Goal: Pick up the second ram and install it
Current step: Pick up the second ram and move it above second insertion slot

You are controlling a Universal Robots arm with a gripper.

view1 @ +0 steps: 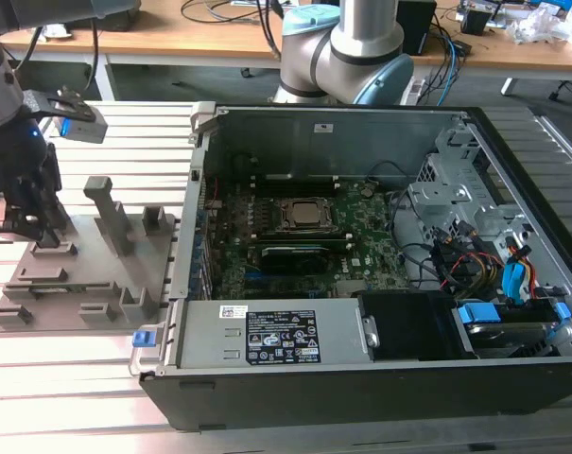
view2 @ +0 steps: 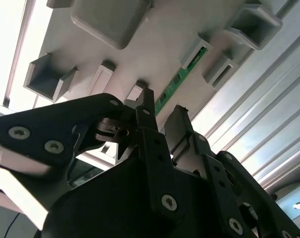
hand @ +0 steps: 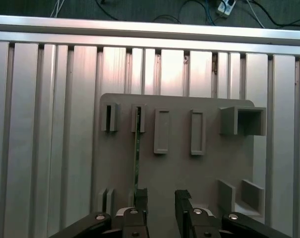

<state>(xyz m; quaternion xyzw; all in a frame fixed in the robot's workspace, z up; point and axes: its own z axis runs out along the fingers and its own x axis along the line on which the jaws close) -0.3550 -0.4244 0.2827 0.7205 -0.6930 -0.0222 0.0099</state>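
One thin second ram (hand: 137, 148) stands on edge in a slot of the grey holder (hand: 209, 168), first wrist view; likely light, stiff, fragile, best pinched across its flat faces; no writing legible on it; the gripper (hand: 160, 203) hovers close by, jaws apart, empty; a white label (view1: 281, 336) on the computer case (view1: 361, 392) cannot be read.
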